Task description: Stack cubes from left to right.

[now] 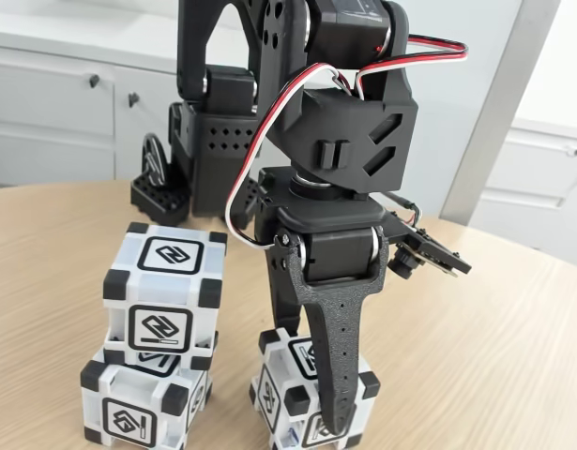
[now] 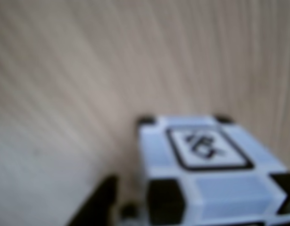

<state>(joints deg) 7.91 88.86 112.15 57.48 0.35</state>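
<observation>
- Two cubes are seen already stacked in the fixed view, the upper cube (image 1: 163, 297) resting on the lower cube (image 1: 145, 400) near the surface's (image 1: 476, 347) front edge; the third cube (image 1: 311, 394) sits just beside them, straddled by the claw (image 1: 311, 398), not yet clamped on it.
- One cube (image 2: 208, 169) is shown blurred in the wrist view, on the surface; its lift onto the stack is judged outstanding.

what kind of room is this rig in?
Likely an office or home room, not a lab bench: a round-edged wooden table carries the arm, with white cabinets with dark knobs behind. The gripper is down over one cube beside a two-cube stack.
</observation>
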